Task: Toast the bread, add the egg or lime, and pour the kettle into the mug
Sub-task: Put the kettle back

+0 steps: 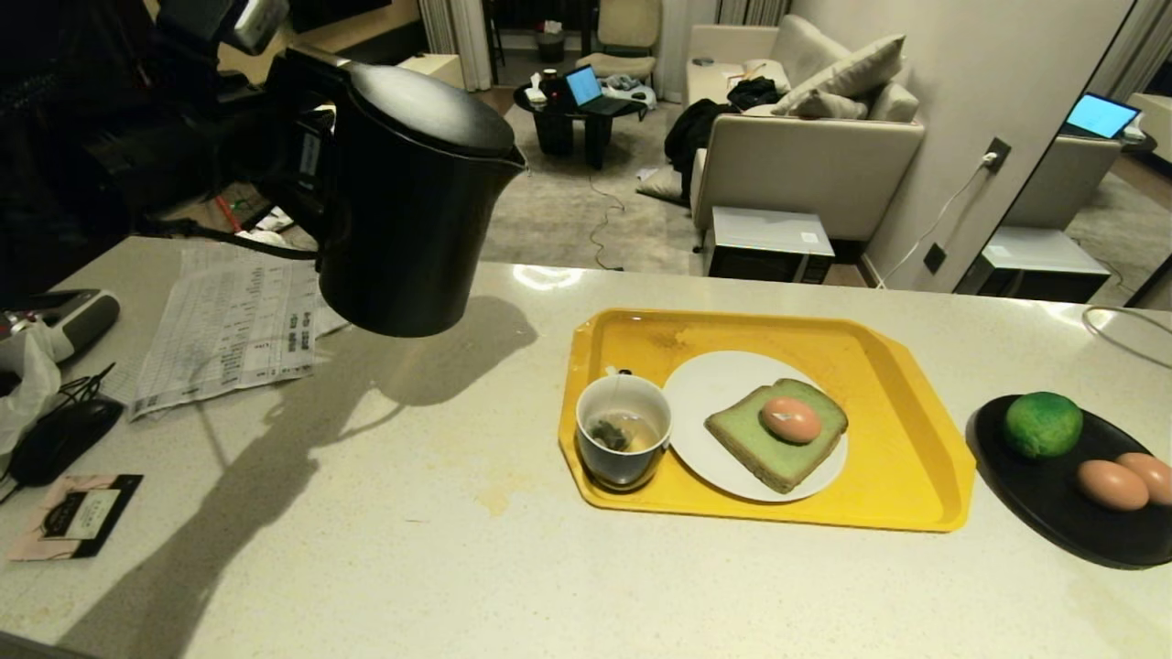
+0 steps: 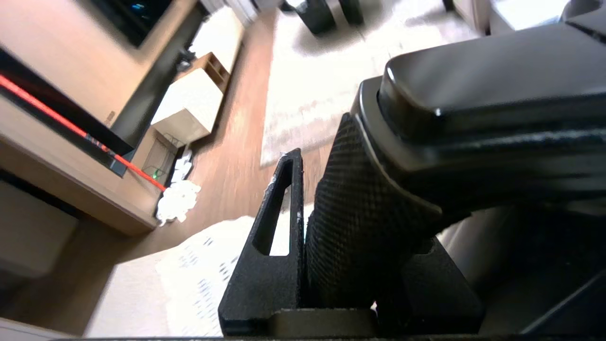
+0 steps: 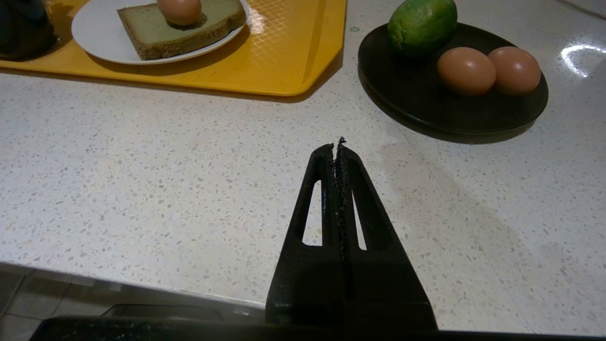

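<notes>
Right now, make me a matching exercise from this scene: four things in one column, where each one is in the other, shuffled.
Things:
1. kettle
2. egg
3. lime
4. mug

Places:
A. on the black plate beside two brown eggs
B. on the yellow tray, left of the white plate
C. held in the air by the left gripper
D. on top of the bread

Pairs: 1-C, 2-D, 3-A, 4-B
</notes>
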You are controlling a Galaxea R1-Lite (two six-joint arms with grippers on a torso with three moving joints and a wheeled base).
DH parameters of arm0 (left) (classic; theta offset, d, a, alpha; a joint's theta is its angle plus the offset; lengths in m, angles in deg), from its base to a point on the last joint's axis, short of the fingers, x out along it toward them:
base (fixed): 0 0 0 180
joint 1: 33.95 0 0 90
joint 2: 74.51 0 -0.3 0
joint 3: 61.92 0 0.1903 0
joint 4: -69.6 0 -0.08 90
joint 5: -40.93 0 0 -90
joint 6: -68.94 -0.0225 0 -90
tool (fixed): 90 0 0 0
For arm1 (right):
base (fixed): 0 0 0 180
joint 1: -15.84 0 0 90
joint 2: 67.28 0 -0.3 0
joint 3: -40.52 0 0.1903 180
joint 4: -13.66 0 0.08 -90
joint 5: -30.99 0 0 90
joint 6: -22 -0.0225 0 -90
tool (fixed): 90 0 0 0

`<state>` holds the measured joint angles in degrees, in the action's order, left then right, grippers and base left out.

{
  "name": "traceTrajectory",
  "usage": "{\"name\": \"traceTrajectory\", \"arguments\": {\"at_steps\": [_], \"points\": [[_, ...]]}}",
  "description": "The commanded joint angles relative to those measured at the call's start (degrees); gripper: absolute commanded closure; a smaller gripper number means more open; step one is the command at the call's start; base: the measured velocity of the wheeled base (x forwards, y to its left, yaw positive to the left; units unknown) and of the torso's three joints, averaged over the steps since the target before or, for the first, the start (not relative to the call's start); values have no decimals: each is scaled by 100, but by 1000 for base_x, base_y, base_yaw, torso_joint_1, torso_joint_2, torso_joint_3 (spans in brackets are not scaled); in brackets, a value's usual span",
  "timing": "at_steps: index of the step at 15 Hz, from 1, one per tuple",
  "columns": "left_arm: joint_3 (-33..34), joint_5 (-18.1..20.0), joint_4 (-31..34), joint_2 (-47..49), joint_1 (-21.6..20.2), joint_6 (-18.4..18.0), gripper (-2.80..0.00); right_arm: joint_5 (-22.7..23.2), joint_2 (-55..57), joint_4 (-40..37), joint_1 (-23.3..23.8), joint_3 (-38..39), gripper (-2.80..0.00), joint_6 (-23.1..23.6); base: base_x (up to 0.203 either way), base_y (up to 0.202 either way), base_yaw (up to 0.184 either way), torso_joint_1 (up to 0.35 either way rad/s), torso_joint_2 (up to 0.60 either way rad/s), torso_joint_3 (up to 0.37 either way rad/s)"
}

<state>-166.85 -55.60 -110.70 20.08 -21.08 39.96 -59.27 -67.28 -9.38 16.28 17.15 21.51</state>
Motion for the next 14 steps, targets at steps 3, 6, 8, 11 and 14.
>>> {"name": "traceTrajectory", "arguments": {"at_steps": [3, 6, 8, 11, 14], "points": [[583, 8, -1337, 593, -38, 601, 0, 0, 0, 2, 0, 18, 0, 5, 0, 0, 0, 0, 0, 0], [823, 11, -1830, 917, -38, 845, 0, 0, 0, 2, 0, 18, 0, 5, 0, 0, 0, 0, 0, 0], [835, -2, -2214, 1173, -35, 924, 0, 0, 0, 2, 0, 18, 0, 5, 0, 0, 0, 0, 0, 0], [1026, -14, -2865, 1413, -30, 944, 0, 0, 0, 2, 0, 18, 0, 5, 0, 0, 0, 0, 0, 0], [1189, 2, -3038, 1566, -14, 938, 0, 0, 6, 2, 0, 18, 0, 5, 0, 0, 0, 0, 0, 0]]}}
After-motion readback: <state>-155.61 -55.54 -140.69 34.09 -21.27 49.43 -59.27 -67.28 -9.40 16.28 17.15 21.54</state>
